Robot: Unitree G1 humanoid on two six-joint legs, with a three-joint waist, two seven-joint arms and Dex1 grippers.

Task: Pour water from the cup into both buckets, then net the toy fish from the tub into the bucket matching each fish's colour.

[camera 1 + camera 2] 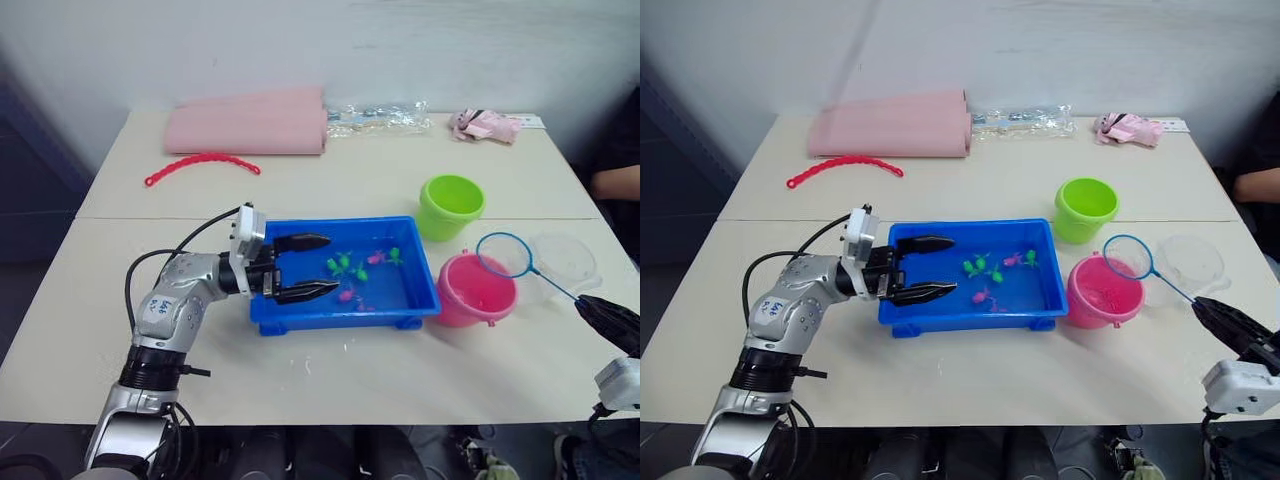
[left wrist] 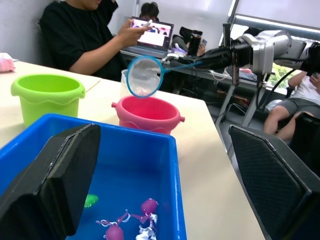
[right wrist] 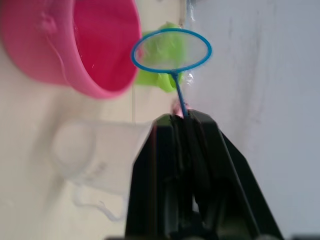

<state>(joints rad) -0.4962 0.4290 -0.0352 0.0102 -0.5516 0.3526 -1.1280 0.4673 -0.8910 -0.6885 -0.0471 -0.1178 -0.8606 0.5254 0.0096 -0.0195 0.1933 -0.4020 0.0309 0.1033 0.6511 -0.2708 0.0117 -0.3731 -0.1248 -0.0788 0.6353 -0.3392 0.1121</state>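
Note:
The blue tub [image 1: 420,305] sits mid-table with green and pink toy fish [image 1: 345,265] in it. My left gripper [image 1: 303,267] is open, both fingers above the tub at its left end. To the right of the tub stand the lime green bucket [image 1: 451,205] and the pink bucket [image 1: 475,290]. My right gripper [image 1: 600,315] is shut on the net's handle; the net's blue hoop [image 1: 503,254] hangs over the pink bucket's far right edge. The clear cup [image 1: 565,262] stands right of the pink bucket.
A red beaded strip [image 1: 202,165], a folded pink cloth [image 1: 248,125], a clear plastic bag [image 1: 380,118] and a small pink packet [image 1: 484,125] lie at the table's far side. A person's arm [image 1: 612,182] shows at the right edge. People sit beyond the table in the left wrist view.

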